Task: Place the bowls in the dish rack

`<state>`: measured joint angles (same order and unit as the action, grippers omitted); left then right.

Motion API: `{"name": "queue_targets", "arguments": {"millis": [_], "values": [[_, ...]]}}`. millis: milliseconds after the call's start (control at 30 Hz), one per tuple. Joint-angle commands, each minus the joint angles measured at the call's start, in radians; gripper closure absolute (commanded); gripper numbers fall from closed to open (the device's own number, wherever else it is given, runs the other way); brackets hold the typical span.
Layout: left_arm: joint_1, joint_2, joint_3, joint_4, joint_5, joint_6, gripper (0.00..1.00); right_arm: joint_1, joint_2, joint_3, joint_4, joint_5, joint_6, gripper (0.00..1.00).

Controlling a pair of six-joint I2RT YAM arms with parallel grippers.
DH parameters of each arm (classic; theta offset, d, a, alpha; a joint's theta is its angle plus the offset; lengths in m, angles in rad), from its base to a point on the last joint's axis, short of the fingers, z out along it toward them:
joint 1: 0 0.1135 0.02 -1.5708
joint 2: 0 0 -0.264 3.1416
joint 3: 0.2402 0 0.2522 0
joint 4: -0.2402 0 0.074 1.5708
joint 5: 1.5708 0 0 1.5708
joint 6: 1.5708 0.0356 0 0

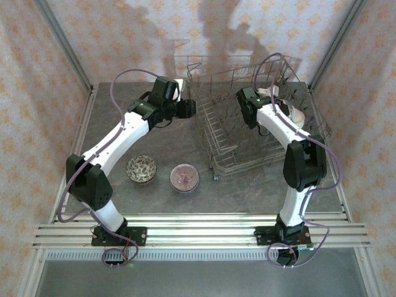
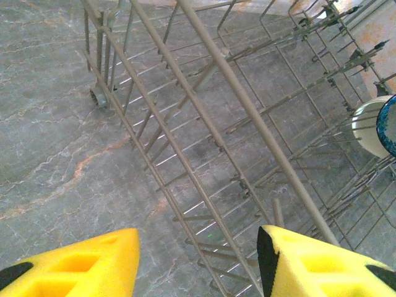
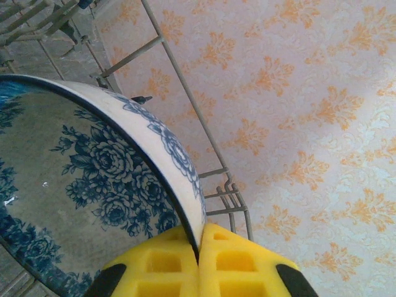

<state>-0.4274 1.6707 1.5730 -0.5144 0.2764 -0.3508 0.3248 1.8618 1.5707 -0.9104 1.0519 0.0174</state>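
Closer in, the right tool (image 3: 199,247) pinches the rim of a blue-flowered bowl (image 3: 93,173); left tool (image 2: 198,238) stands spread.

In the top view, expect bright, even light. Shadows of the arms fall dark on the far wall (image 1: 235,37), so the light arrives from the near side. The worktop (image 1: 247,192) carries a soft sheen without hard glare.

In the left wrist view, the left tool (image 2: 198,260) is out of focus, and the nearest wires of the dish rack (image 2: 252,111) read soft. A pale haze lies on the worktop there.

In the right wrist view, the right tool (image 3: 199,247) is blurred. The blue-and-white bowl (image 3: 111,179) is fairly sharp, and the wall looks washed out toward the right edge.
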Motion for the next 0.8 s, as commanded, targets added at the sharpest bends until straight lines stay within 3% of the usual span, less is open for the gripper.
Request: {"name": "queue_targets", "arguments": {"millis": [0,200,767], "values": [[0.006,-0.029,-0.013,0.023,-0.012,-0.007,0.46,0.003,0.004,-0.003,-0.042,0.093,0.019,1.00],[0.006,-0.026,-0.011,0.028,-0.006,-0.012,0.46,0.014,0.027,-0.009,-0.056,0.154,0.011,1.00],[0.007,-0.020,-0.010,0.031,-0.007,-0.023,0.46,0.040,0.069,-0.015,-0.060,0.108,0.018,1.00]]}}
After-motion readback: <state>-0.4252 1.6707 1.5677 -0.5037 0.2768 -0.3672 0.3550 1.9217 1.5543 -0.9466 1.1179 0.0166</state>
